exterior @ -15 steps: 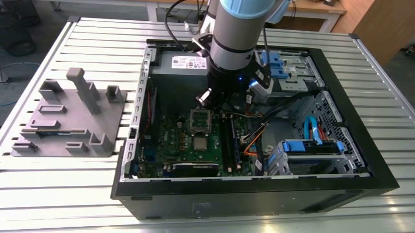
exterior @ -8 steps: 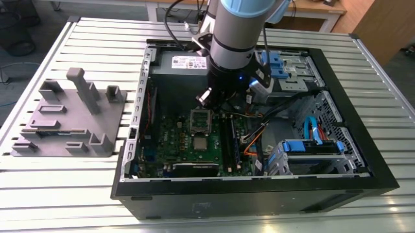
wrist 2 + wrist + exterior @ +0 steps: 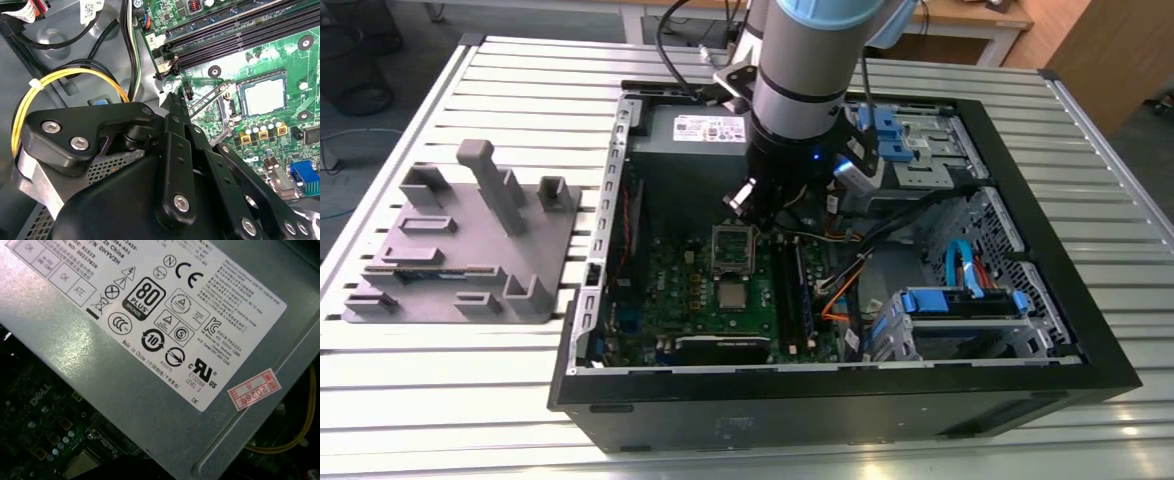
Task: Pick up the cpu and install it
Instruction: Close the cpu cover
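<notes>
The cpu [image 3: 732,294] is a small silver square lying flat in its socket on the green motherboard [image 3: 680,300], inside the open computer case [image 3: 841,390]. In the second wrist view the cpu [image 3: 264,96] sits inside the dark socket rim. The socket's metal retaining frame [image 3: 216,100] is swung open beside it. My gripper [image 3: 750,205] hangs above the board, towards the power supply from the socket. Its black fingers [image 3: 172,107] meet at a narrow tip, and my gripper [image 3: 172,100] is shut with nothing in it.
The grey power supply [image 3: 150,355] with a white label lies close under the wrist at the case's far end [image 3: 700,128]. Memory slots [image 3: 240,35] run beside the socket. Yellow and black cables [image 3: 65,77] and blue drive bays [image 3: 961,300] crowd the case. A grey fixture [image 3: 460,245] stands on the slatted table.
</notes>
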